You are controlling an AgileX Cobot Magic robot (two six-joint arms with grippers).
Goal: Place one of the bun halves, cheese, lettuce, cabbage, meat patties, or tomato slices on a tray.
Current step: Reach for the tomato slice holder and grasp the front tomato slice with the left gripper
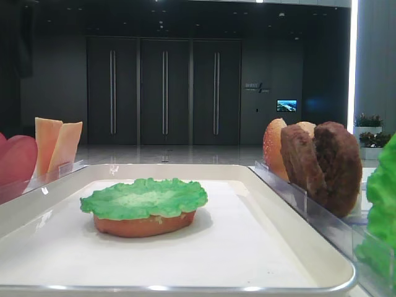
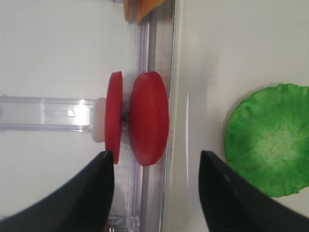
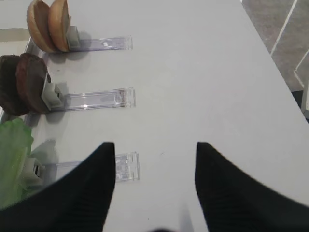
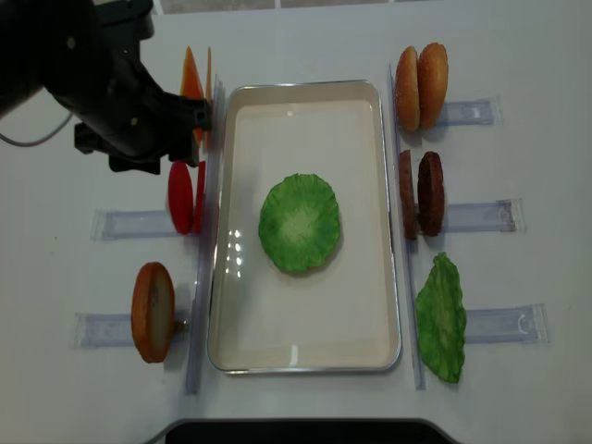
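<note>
While the lettuce (image 4: 299,223) already sits on the bun base in the tray (image 4: 305,356), I hold the left end effector (image 2: 157,166) released just short of the tomato slices (image 2: 145,118) dead ahead; next I judge I must advance and pinch one.
</note>
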